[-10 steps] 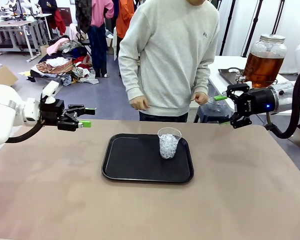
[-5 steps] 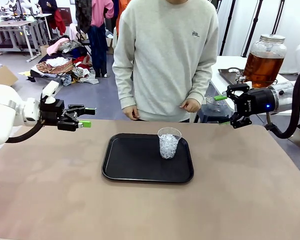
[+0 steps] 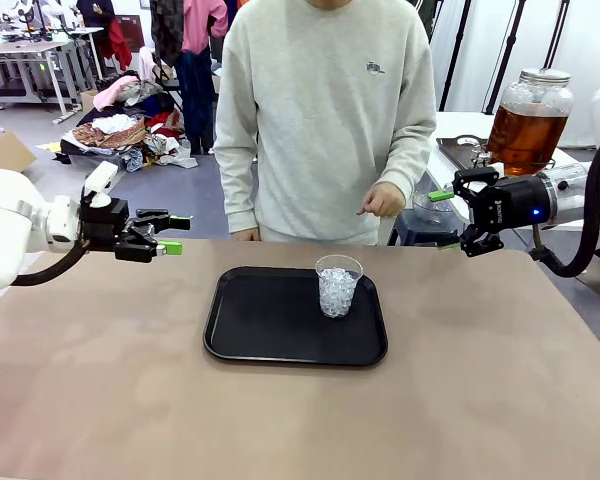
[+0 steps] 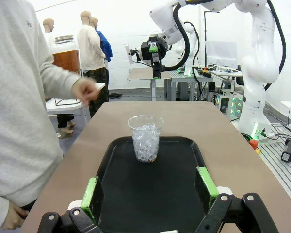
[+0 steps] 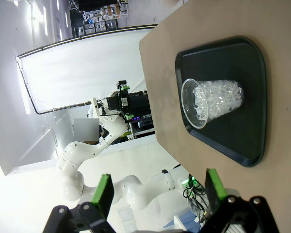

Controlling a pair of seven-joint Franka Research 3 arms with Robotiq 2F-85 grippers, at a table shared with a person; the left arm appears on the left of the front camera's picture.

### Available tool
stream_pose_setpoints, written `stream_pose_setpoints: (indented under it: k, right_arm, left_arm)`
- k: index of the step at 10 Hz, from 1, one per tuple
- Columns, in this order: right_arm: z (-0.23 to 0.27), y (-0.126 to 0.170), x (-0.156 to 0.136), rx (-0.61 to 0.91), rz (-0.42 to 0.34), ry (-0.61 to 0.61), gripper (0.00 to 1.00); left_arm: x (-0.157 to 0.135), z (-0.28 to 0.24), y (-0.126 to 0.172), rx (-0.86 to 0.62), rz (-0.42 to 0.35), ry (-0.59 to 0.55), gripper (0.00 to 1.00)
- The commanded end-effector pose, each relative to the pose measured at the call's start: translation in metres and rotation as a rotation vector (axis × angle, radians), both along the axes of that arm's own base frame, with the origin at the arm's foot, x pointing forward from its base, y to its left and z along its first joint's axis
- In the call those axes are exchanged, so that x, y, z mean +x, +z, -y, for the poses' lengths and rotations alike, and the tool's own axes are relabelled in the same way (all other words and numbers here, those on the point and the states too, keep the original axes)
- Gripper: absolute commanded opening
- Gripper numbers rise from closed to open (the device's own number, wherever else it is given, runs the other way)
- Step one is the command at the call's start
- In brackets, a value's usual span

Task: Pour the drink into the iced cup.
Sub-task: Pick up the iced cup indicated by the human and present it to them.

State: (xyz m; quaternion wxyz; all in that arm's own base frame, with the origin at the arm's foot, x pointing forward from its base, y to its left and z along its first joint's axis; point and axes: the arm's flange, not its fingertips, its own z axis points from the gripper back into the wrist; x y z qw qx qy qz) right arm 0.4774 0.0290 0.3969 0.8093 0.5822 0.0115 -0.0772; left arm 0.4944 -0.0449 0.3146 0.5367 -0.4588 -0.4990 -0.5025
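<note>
- The person [image 3: 325, 110] has shifted across to stand squarely behind the middle of the table [image 3: 100, 390], closer to its far edge than a second ago.
- One of their hands [image 3: 383, 200] is now raised to waist height with the fingers loosely curled. The other hand [image 3: 245, 234] has dropped to the table's far edge.
- The cup [image 3: 338, 285], the tray [image 3: 250, 320] and both arms are where they were.
- The left gripper [image 3: 176, 235] hovers above the table's left far corner. It is held level and points towards the middle, with its green pads apart and nothing between them.
- In the left wrist view its two fingers frame the near end of the tray, with the cup straight ahead.
- The right gripper [image 3: 444, 220] hangs at the table's far right edge and points inwards. Its pads are also spread wide and empty.
- The clear plastic cup is filled with ice and stands upright on the black tray, near the tray's far right corner.
- The tray lies in the middle of the table, well apart from both grippers.
- The amber-brown drink [image 3: 523, 138] is in a big lidded glass jar [image 3: 532, 90]. The jar stands on a side table [image 3: 450, 130] beyond the right gripper.
</note>
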Motion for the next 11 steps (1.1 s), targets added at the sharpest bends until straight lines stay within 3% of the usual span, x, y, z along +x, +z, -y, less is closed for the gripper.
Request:
stream_pose_setpoints:
  k: [1, 11]
  right_arm:
    - [-0.0009, 0.0016, 0.0004, 0.001, 0.003, 0.002, 1.00]
    - [-0.0009, 0.0016, 0.0004, 0.001, 0.003, 0.002, 1.00]
  left_arm:
    - [0.0001, 0.0006, 0.0010, -0.001, 0.002, -0.001, 1.00]
    - [0.0001, 0.0006, 0.0010, -0.001, 0.002, -0.001, 1.00]
